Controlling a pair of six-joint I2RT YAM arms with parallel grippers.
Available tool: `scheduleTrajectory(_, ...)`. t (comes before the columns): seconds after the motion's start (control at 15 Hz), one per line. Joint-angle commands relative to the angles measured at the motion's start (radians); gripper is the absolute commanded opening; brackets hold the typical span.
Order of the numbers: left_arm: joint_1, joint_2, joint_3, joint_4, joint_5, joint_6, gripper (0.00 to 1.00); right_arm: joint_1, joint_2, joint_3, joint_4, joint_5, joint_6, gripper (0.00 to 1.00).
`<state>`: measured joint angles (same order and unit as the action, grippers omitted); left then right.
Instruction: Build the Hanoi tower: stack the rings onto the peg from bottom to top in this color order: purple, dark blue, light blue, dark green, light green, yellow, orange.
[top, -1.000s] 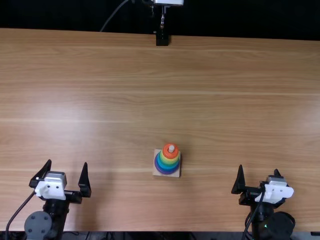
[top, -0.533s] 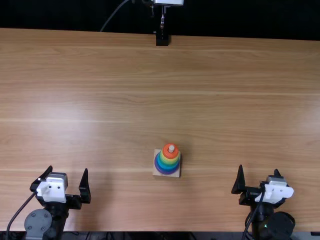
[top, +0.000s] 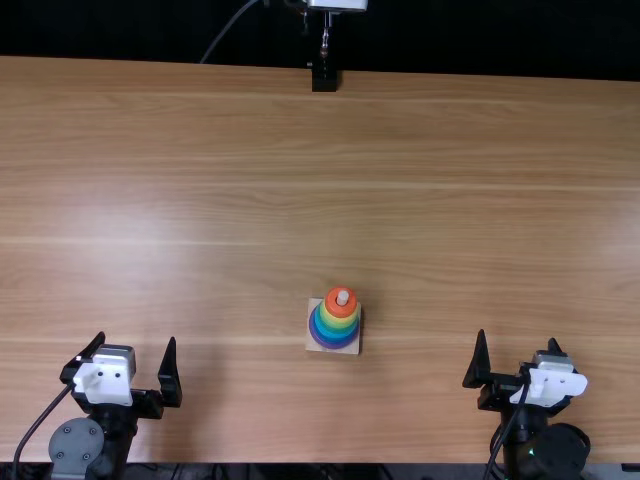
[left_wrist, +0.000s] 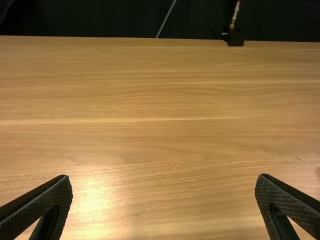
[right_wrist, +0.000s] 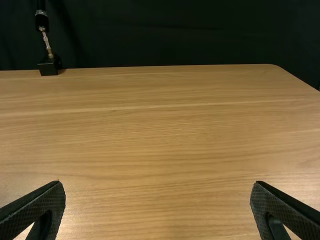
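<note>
Rings (top: 334, 332) sit stacked on the peg (top: 343, 297) between the left end effector (top: 136, 340) and right end effector (top: 517, 338), well apart from both; each has fingers spread. Purple lowest, orange topmost: tower apparently finished, nothing left.

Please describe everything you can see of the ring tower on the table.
The ring tower stands upright on the table, between the left gripper and right gripper, nearer the table's near edge; neither gripper touches it. Its rings narrow upward: purple at the bottom, then blues and greens too close to count, yellow, and orange on top. A pale, round peg tip pokes through. Underneath is a square base, apparently light wood.
</note>
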<state>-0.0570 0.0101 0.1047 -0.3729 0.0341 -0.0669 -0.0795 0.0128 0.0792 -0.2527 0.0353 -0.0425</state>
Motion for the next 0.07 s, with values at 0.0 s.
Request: scheduleTrajectory(0.0,0.013,-0.01,-0.105,-0.078,0.008,0.008,1.0,-0.009,-0.013,-0.062,-0.061,0.016,0.004,1.0)
